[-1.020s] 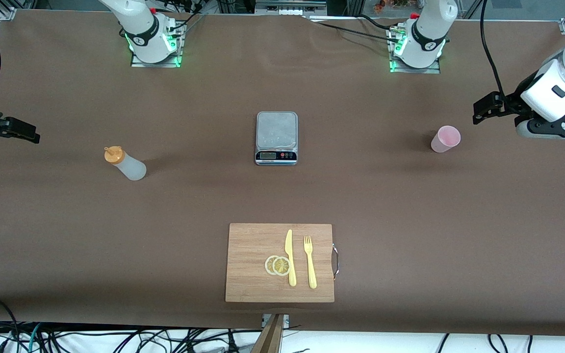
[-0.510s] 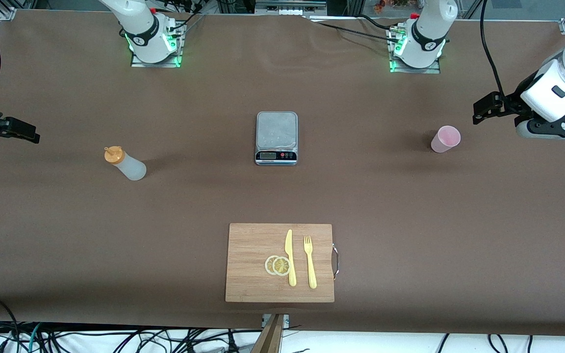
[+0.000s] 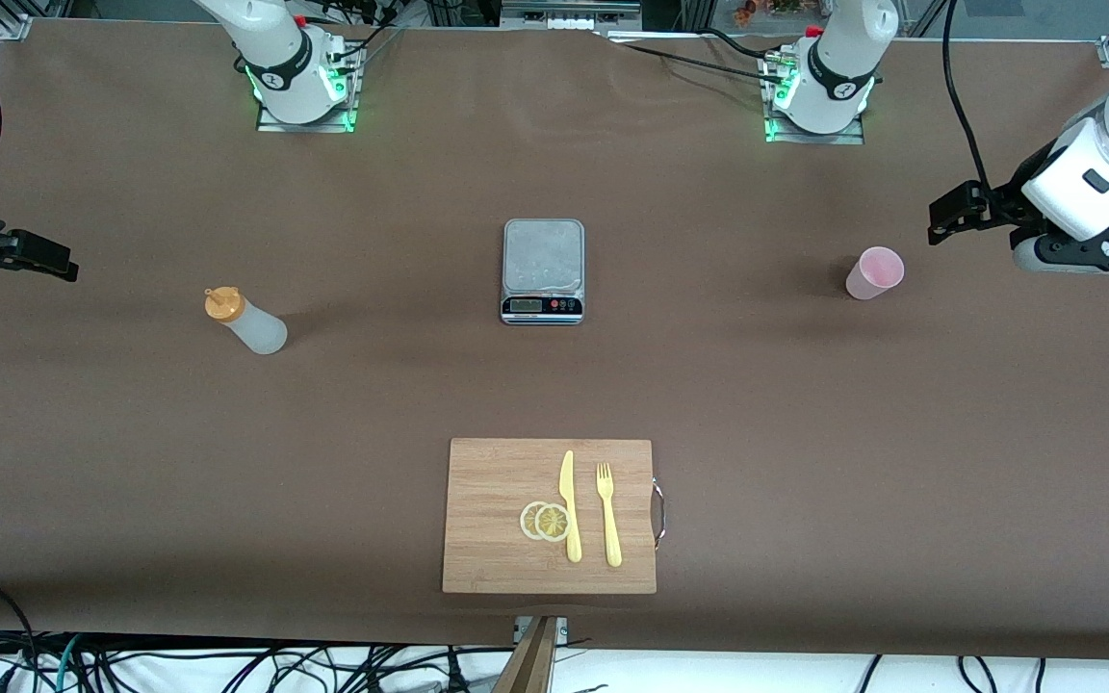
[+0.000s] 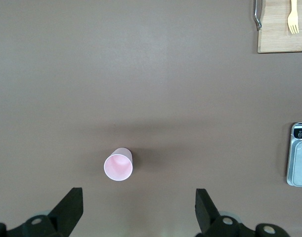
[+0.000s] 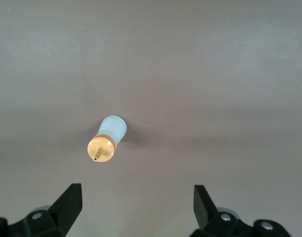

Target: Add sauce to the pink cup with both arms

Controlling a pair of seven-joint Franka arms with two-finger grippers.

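Nothing started: squeeze bottle [image 3: 246, 322] and pink cup [image 3: 873, 272] stand untouched on bench [image 3: 805, 433]. Left gripper [image 4: 136, 210] and right gripper [image 5: 136, 207] hover, fingers apart, empty.

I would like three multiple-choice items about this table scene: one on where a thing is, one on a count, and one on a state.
1. Where does the pink cup stand?
A. on the kitchen scale
B. on the table, toward the left arm's end
C. on the cutting board

2. How many lemon slices lie on the cutting board?
A. two
B. four
C. none

3. What state is the sauce bottle in?
A. held by the right hand
B. lying on the cutting board
C. upright on the table, untouched

Answers:
1 B: the cup stands on bare table, beside the left hand, apart from the scale.
2 A: two overlapping slices lie beside the knife.
3 C: the right hand is open and apart from it.
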